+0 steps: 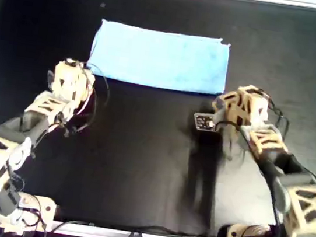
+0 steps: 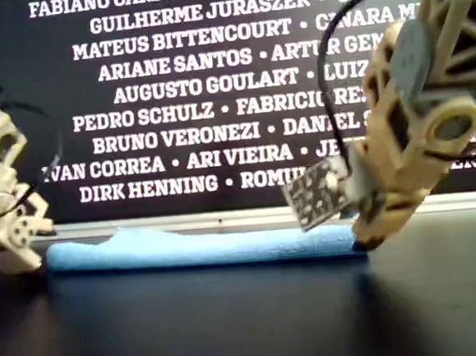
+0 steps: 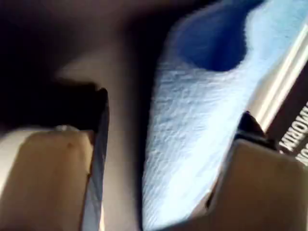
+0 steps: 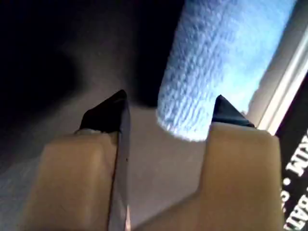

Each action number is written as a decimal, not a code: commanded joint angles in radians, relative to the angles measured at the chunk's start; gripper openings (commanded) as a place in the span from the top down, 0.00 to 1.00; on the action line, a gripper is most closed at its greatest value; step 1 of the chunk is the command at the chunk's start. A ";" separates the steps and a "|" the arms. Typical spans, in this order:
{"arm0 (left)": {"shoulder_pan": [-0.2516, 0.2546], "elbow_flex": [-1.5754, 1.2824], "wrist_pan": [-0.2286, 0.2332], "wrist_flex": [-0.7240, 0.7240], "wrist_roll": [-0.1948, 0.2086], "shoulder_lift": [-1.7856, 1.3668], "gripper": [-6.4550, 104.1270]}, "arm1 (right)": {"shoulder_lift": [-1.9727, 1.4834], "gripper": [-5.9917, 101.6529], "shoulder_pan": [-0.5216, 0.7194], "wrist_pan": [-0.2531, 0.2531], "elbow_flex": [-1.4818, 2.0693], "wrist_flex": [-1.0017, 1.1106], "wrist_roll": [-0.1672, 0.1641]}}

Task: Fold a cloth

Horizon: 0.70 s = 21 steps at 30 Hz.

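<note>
The cloth (image 1: 159,58) lies doubled on the bench (image 1: 140,163); left end effector (image 1: 80,71) and right end effector (image 1: 226,100), both gaping and empty, flank its near fold, seemingly for another fold.

White capital lettering fills the dark backdrop board (image 2: 175,109) behind the table in the exterior view. It is a list of names set apart by dots, and several are cut off by the picture edges or hidden by the arm at 3 o'clock. Legible are "FABIANO CARDOSO", "GUILHERME JURASZEK", "MATEUS BITTENCOURT", "ARIANE SANTOS", "AUGUSTO GOULART", "PEDRO SCHULZ", "BRUNO VERONEZI", "IVAN CORREA", "ARI VIEIRA" and "DIRK HENNING". Fragments of the same white lettering show in both wrist views, too partial to read.
</note>
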<state>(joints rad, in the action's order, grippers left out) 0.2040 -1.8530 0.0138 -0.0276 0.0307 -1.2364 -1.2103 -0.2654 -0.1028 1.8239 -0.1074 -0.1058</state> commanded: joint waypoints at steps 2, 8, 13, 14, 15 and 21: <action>0.005 0.091 -0.003 -0.021 -0.003 0.017 0.09 | 0.015 0.29 0.005 0.003 -0.127 0.052 0.000; 0.003 0.094 -0.003 -0.021 -0.003 0.021 0.09 | 0.035 0.29 0.011 0.003 -0.152 0.052 -0.014; 0.003 0.094 -0.003 -0.021 -0.003 0.023 0.09 | 0.035 0.29 0.015 0.005 -0.153 0.051 -0.014; 0.003 0.095 -0.003 -0.021 -0.003 0.023 0.09 | 0.035 0.29 0.017 0.005 -0.153 0.051 -0.014; 0.003 0.095 -0.003 -0.021 -0.003 0.023 0.09 | 0.035 0.29 0.017 0.005 -0.153 0.051 -0.014; 0.003 0.164 -0.003 -0.021 -0.005 0.086 0.09 | 0.038 0.29 0.017 0.005 -0.179 0.048 -0.017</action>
<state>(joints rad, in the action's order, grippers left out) 0.2040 -1.7625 0.0138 -0.0291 0.0291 -1.1566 -1.1536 -0.2531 -0.1028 1.7380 -0.1074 -0.1166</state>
